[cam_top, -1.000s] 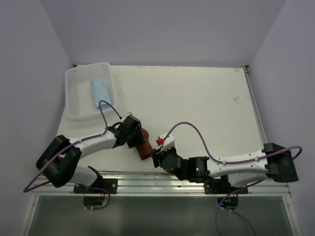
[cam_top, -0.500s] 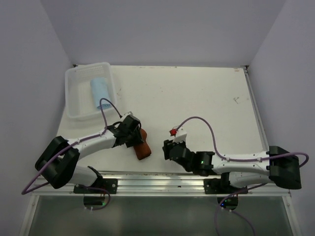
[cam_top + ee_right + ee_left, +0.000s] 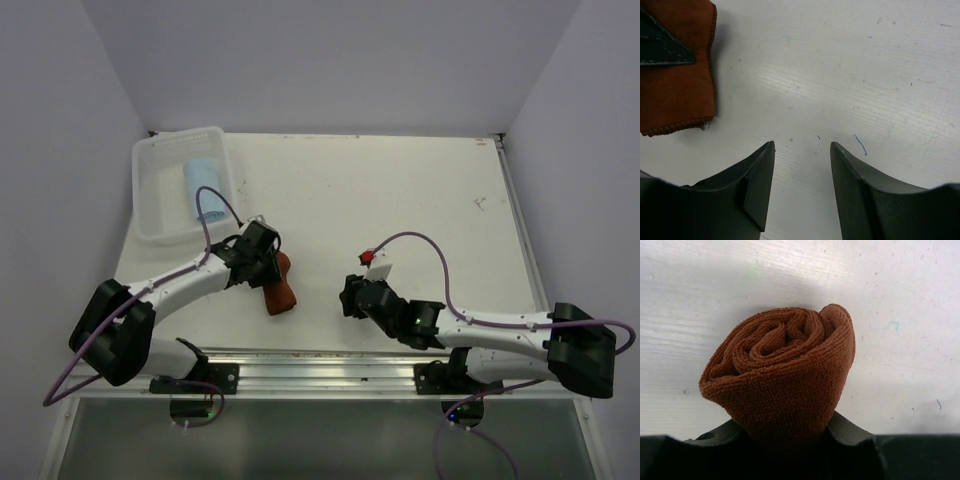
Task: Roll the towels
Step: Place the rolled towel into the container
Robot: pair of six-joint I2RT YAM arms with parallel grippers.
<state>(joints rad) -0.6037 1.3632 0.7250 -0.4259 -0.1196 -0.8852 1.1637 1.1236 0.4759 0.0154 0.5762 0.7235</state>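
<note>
The rust-brown towel (image 3: 281,297) is rolled into a spiral, its end facing the left wrist camera (image 3: 785,360). My left gripper (image 3: 266,270) is shut on it, one black finger on each side of the roll (image 3: 785,432). The table shows pale beneath the roll. In the right wrist view the same towel (image 3: 675,95) lies at upper left with a left finger (image 3: 660,47) across it. My right gripper (image 3: 348,298) stands open over bare table, apart from the towel, nothing between its fingers (image 3: 802,145). The light blue towel (image 3: 203,185) lies rolled in the basket.
The white mesh basket (image 3: 150,152) sits at the table's far left corner. The metal rail (image 3: 320,362) with both arm bases runs along the near edge. Purple cables loop over each arm. Walls close in the table's far, left and right sides.
My right gripper has drawn back to the right, away from the rust towel, its jaws a little narrower. My left gripper has tightened on the roll and carried it slightly up and left.
</note>
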